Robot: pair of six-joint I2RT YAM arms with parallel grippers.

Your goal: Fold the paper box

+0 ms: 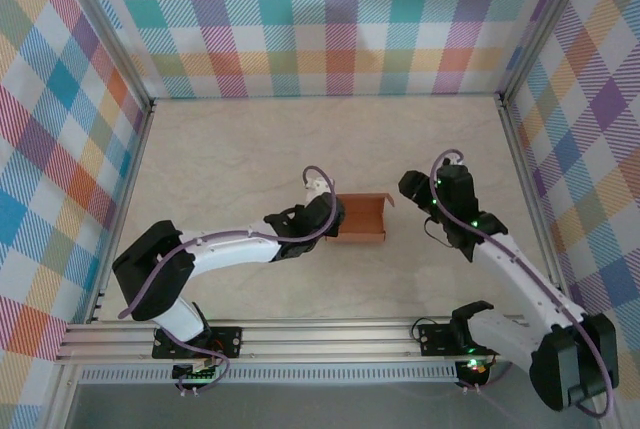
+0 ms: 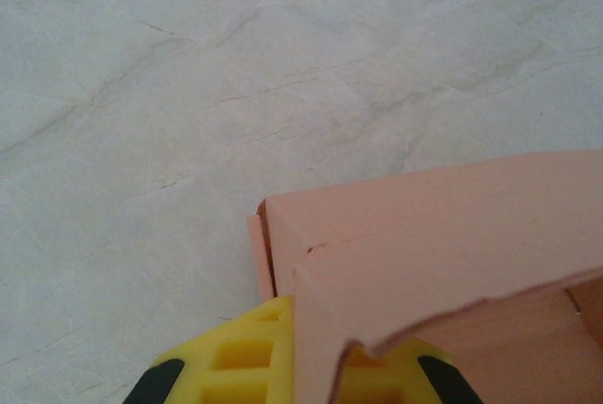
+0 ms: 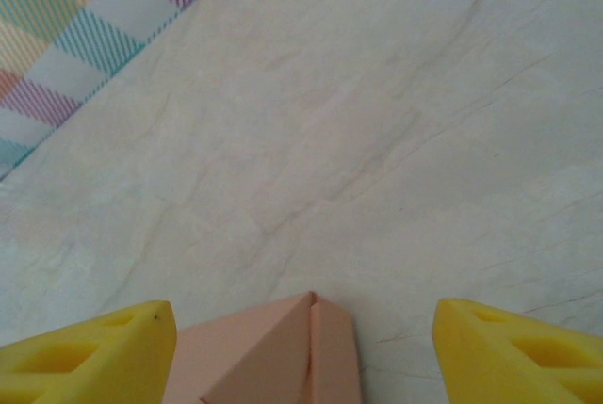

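Mid-counter (image 1: 250, 149), the paper box (image 1: 362, 219) sits half-formed between the two arms: an open trough of salmon card with its walls raised. At its left end the left pincer (image 1: 328, 217) is pressed together, pinching the card wall. The left wrist view shows yellow fingers (image 2: 231, 362) on either side of the thin wall. Off the right end the right pincer (image 1: 412, 187) is spread wide and holds nothing, with the box's right corner pointing in between its fingers.

Risks, as I judge them:
- There is a single pinch on thin card at one end, so a pull or twist from the left arm could crease or tear the wall, or the card could slip out.
- The counter looks smooth, so a push on the far corner could slide or pivot the whole box around the pinch instead of folding a flap.
- The raised walls look unlocked and may spring flat if released.
- Closing from here, the right pincer could crush the corner or grab the wrong layer.

Hard to make out:
- The left fingertips are hidden behind the card, so pinch depth is unknown.
- In the top view the left arm covers the box's left end.
- The right wrist view cuts the box off at the bottom edge.
- In that view one finger sits just beside the card; I cannot tell whether it touches.
- The flap and tab layout inside is unreadable.
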